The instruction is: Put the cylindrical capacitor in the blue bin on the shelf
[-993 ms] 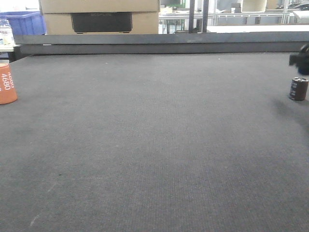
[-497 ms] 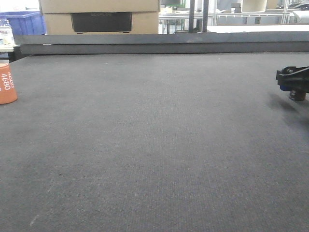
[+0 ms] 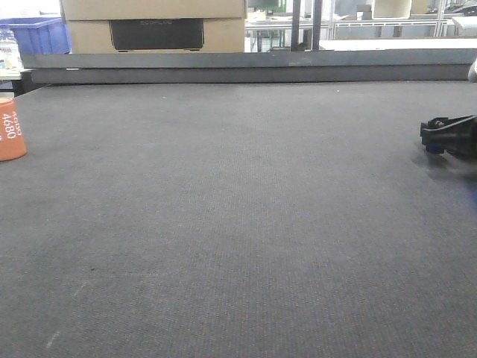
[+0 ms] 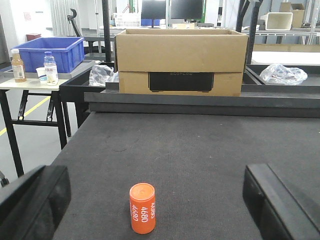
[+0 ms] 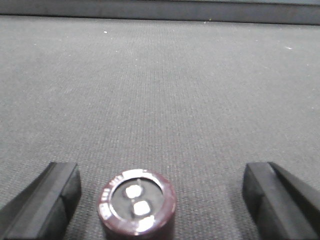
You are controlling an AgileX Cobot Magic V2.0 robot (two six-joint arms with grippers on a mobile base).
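The dark maroon cylindrical capacitor (image 5: 136, 202) stands upright on the mat, its two metal terminals facing up. My right gripper (image 5: 161, 175) is open around it, and the capacitor sits nearer the left finger (image 5: 52, 197) without touching it. In the front view the right gripper (image 3: 438, 137) is low at the mat's right edge and hides the capacitor. My left gripper (image 4: 157, 200) is open, with an orange cylinder marked 4680 (image 4: 142, 207) standing beyond its wide-apart fingers. The shelf and its blue bin are in view.
The orange cylinder (image 3: 11, 128) stands at the mat's far left. A dark raised rail (image 3: 246, 67) bounds the back of the table, with a cardboard box (image 4: 182, 60) behind it. A blue crate (image 4: 50, 52) and bottles sit on a side table at the left.
My right gripper has come in from the right edge and dropped down around the capacitor. The capacitor stood in plain sight before and is now hidden behind the gripper in the front view.
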